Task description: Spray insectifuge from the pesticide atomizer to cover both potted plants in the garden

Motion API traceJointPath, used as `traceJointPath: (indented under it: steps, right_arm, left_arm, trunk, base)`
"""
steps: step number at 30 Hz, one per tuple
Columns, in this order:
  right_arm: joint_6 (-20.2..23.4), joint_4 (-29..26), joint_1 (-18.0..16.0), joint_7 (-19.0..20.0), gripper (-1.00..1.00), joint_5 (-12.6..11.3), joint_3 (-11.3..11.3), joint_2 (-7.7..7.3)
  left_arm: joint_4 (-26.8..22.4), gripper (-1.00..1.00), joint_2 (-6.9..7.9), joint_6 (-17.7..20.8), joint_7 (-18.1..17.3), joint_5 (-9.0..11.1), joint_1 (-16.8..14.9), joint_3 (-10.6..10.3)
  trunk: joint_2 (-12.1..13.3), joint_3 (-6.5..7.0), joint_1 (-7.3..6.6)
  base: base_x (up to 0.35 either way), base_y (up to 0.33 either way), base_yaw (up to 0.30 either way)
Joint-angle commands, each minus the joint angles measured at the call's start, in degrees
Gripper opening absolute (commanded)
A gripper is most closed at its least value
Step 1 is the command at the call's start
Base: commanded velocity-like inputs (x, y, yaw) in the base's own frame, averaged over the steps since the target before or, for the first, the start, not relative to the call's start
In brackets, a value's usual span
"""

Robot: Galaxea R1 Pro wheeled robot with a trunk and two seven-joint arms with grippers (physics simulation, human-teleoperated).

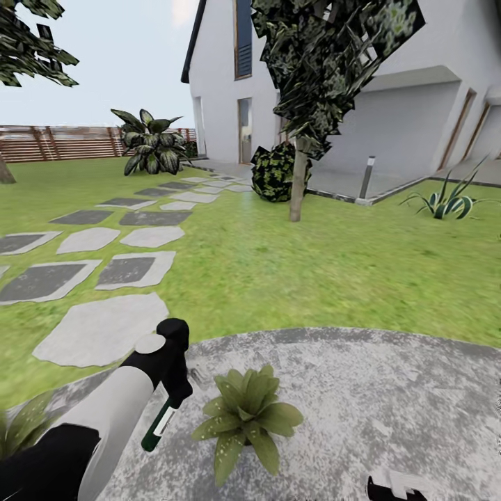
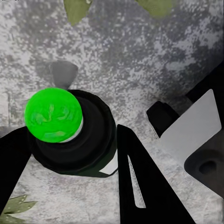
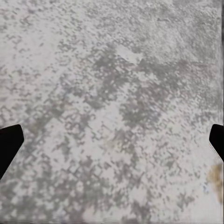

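a: where's the pesticide atomizer (image 1: 161, 420) now?

b: clamped in the left claw (image 1: 169, 402), over the paved patio (image 1: 390, 396), just beside the potted plant (image 1: 246, 415) on the side nearer the stepping stones (image 1: 104, 264). it hangs tilted, black top up in the claw, green body and white label pointing down toward the patio.

a: and from the left wrist?

b: there the bottle's bright green end (image 2: 52, 115) faces the camera, ringed by its black body, with the dark fingers (image 2: 140, 182) either side of it. a few leaf tips (image 2: 77, 9) of the potted plant edge in beyond it.

a: any other potted plant?

b: speckled leaves (image 1: 24, 421) show at the patio's edge, on the far side of the left arm from the potted plant; the pot is hidden, so i can't tell.

a: the right claw (image 3: 112, 140)?

b: released, its two dark fingertips (image 3: 9, 142) spread wide over bare mottled paving, holding nothing.

a: beyond the patio?

b: lawn (image 1: 292, 271), a thin tree (image 1: 306, 104), the white house (image 1: 362, 83) and a brown slatted fence (image 1: 62, 141).
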Motion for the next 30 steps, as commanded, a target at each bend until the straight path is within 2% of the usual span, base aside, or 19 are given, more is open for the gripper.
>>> traceJointPath:
  steps: [1, 10, 17, 19, 21, 23, 30]
  right_arm:
    - [-0.14, 0.08, -0.02, -0.01, 1.0, -0.46, 0.54, -0.06]
    - [-0.14, -0.07, -0.02, -0.18, 1.0, -0.58, 0.56, -0.2]
    - [-0.14, -0.14, -0.02, -0.22, 1.0, -0.59, 0.48, -0.08]
    - [-0.14, -0.14, -0.02, -0.22, 1.0, -0.59, 0.47, -0.07]
    - [-0.14, -0.14, -0.02, -0.22, 1.0, -0.59, 0.47, -0.07]
    - [-0.14, -0.14, -0.02, -0.22, 1.0, -0.59, 0.47, -0.07]
    - [-0.08, -0.08, -0.02, -0.22, 1.0, -0.59, 0.47, -0.02]
  left_arm:
    - [-0.07, -1.0, -0.03, 0.61, -0.57, -0.55, -0.03, -0.19]
    - [-0.05, -1.0, 0.49, 0.61, -0.57, -0.59, 0.04, -0.58]
    - [0.08, -1.0, 0.48, 0.61, -0.57, -0.56, 0.3, -0.52]
    - [0.01, -1.0, 0.6, 0.61, -0.57, -0.57, 1.79, -0.53]
    - [-0.21, -1.0, 0.69, 0.61, -0.57, -0.57, 5.46, -0.57]
    - [-0.45, -1.0, 0.71, 0.64, -0.57, -0.5, 7.31, -0.5]
    - [-0.81, -1.0, 0.68, 0.77, -0.57, -0.32, 8.33, 0.27]
  trunk:
    - [-0.03, -0.05, -0.03]
    - [-0.03, -0.05, -0.03]
    - [-0.03, -0.05, -0.03]
    - [-0.03, -0.05, -0.03]
    - [-0.03, -0.05, -0.03]
    - [-0.03, -0.05, -0.03]
    - [-0.03, -0.05, -0.03]
  base:
    - [-0.196, -0.237, 0.009]
    - [-0.181, -0.235, 0.005]
    - [-0.065, -0.246, 0.236]
    - [-0.003, -0.086, 0.277]
    - [-0.001, -0.024, 0.278]
    - [0.0, -0.007, 0.278]
    - [0.0, -0.001, 0.278]
